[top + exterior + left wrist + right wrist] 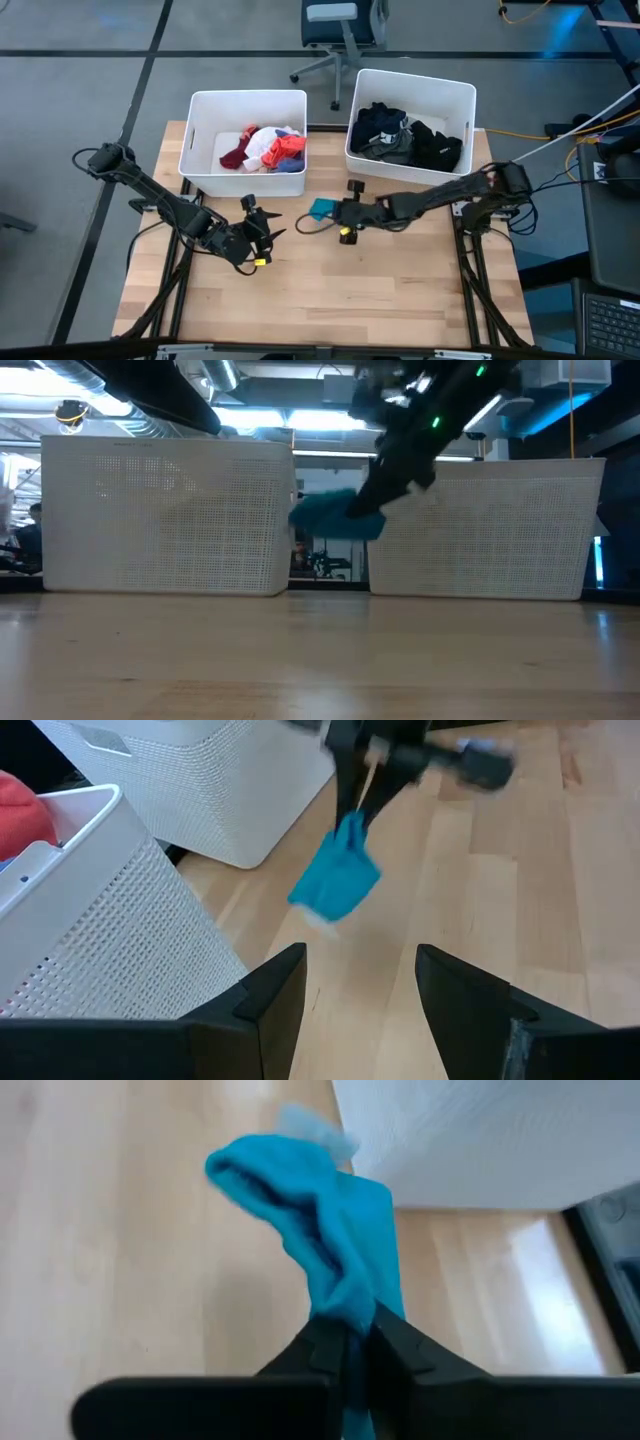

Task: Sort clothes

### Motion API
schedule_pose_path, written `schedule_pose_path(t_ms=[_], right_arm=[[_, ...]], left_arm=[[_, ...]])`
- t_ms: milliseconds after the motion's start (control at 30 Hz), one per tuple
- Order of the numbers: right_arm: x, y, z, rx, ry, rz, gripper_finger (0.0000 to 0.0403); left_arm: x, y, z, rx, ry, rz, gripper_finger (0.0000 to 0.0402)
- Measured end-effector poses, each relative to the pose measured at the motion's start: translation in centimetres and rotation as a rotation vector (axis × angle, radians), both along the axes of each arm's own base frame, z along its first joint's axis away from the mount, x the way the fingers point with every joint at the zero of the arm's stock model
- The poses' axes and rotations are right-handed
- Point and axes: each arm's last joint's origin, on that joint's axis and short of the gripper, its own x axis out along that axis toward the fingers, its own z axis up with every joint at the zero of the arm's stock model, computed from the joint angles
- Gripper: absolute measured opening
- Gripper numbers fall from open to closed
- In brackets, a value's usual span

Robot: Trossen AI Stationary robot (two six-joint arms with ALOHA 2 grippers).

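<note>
A small teal garment (320,1230) hangs from my right gripper (355,1342), which is shut on it above the table's middle, in front of the gap between the two white bins; it also shows as the teal garment (322,209) (335,516) (338,882). The left bin (200,130) holds red, white, maroon and blue clothes (268,148). The right bin (452,95) holds black and grey clothes (410,138). My left gripper (360,988) stands open over the table left of the middle, with nothing between its fingers. My right gripper pinches a bunched part of the teal garment (350,1308) between its two fingertips (322,1342). The fingers slant down from the table's right side. The garment hangs slack beyond the fingers, lifted clear of the table.
The two white perforated bins stand side by side along the table's far edge. Bare wood (330,290) lies in front of both arms. An office chair (340,30) stands on the floor behind the bins.
</note>
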Motion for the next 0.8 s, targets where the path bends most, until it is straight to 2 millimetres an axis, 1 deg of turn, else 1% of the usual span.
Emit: schedule_pose_path(t_ms=[100, 200, 333, 433, 633, 700, 800], right_arm=[[-0.8, 1.0, 1.7, -0.016, -0.044, 0.012, 0.0030], [-1.6, 1.7, 3.4, -0.031, -0.096, 0.015, 0.0024], [-2.6, 2.0, 5.6, -0.034, -0.168, 0.020, 0.0013], [-3.0, 1.8, 7.3, -0.031, -0.235, 0.014, 0.0016], [-1.7, 0.9, 11.3, -0.107, -0.432, 0.032, 0.0025], [-1.0, 0.0, 12.3, -0.130, -0.519, 0.008, 0.0026], [0.1, -1.9, 13.0, -0.133, -0.607, -0.020, 0.0027]], left_arm=[[0.0, 0.0, 0.0, -0.001, -0.001, 0.000, 0.0180], [0.0, 0.0, 0.0, -0.002, -0.002, 0.001, 0.0180], [0.0, 0.0, 0.0, -0.001, -0.002, 0.000, 0.0180], [0.0, 0.0, 0.0, -0.001, -0.001, 0.000, 0.0180], [0.0, 0.0, 0.0, -0.003, -0.006, 0.001, 0.0180], [0.0, 0.0, 0.1, -0.004, -0.007, 0.001, 0.0180], [0.1, 0.0, 0.1, -0.004, -0.008, 0.001, 0.0180]])
